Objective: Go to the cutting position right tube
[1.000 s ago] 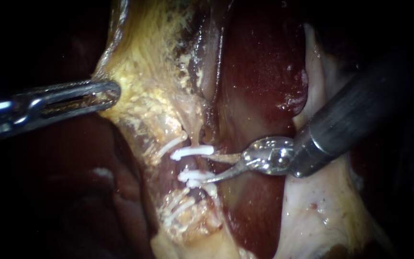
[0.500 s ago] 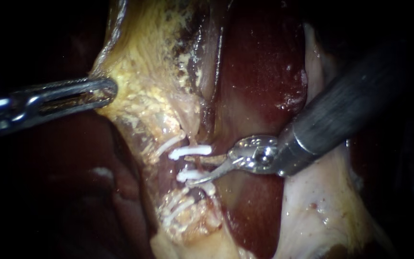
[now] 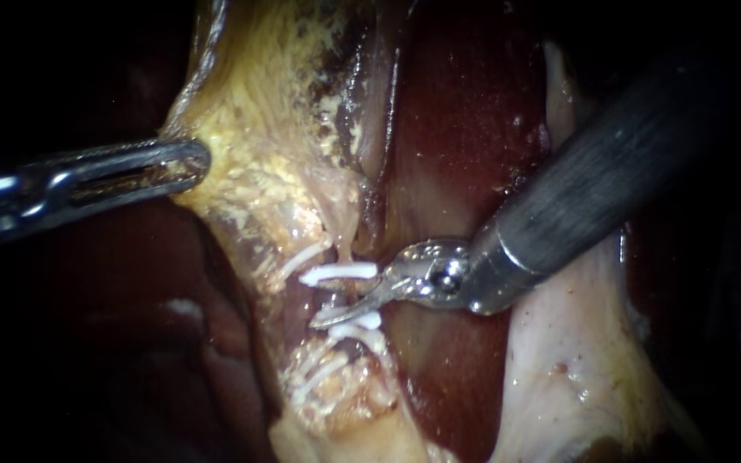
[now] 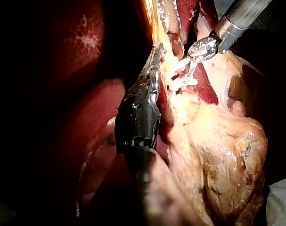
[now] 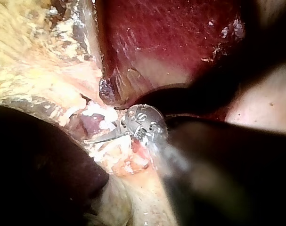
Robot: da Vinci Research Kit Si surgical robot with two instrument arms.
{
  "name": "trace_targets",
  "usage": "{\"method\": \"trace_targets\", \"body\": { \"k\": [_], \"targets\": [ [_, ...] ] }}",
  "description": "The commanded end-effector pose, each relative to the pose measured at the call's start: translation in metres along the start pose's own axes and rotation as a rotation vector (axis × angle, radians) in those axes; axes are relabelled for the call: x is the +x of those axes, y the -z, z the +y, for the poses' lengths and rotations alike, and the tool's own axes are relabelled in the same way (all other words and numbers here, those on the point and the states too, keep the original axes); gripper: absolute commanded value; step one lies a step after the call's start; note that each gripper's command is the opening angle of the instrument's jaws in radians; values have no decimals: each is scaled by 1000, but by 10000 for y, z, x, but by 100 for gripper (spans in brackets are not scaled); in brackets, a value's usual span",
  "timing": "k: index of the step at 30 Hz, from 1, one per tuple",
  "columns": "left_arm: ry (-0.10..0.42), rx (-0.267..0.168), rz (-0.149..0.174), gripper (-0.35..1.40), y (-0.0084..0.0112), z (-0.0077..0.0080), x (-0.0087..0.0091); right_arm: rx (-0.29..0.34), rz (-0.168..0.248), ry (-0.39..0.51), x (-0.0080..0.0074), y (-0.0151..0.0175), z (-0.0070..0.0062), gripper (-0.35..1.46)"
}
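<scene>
The right instrument (image 3: 346, 300) ends in two thin curved blades, and its jaws stand open with a plain gap between them, gripping nothing. The right tube (image 3: 332, 294) lies in that gap. One blade sits just under the upper clip (image 3: 338, 273), and the other sweeps down to the near edge of the lower clip (image 3: 360, 324), so the open jaws straddle the short bare stretch of tube between the two white clips. The endoscope view does not show whether either blade touches the tube. In the right wrist view the right instrument (image 5: 102, 134) points its blades into the same clipped spot, with white clip material on either side of them. Its shiny hinge and dark shaft run back down and to the right, away from the dark red liver (image 3: 465, 111). Left of the tube lies a band of yellowish tissue (image 3: 259, 163), and further white clips sit on it beside and below the jaws. Well apart, at that band's outer edge, the left instrument (image 3: 201, 163) has its long slotted jaws closed on the yellowish tissue. The left wrist view shows the left instrument (image 4: 157, 51) lying along this tissue, with the right instrument (image 4: 189, 70) just beyond it.
</scene>
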Motion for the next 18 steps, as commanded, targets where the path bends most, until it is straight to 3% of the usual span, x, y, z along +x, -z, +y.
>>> {"method": "trace_targets", "body": {
  "k": [1,18],
  "targets": [
    [0,0,0,-35,0,0,0,-1,0,2,-1,0,1,71],
    [0,0,0,-35,0,0,0,-3,1,-9,-1,2,6,44]
  ]
}}
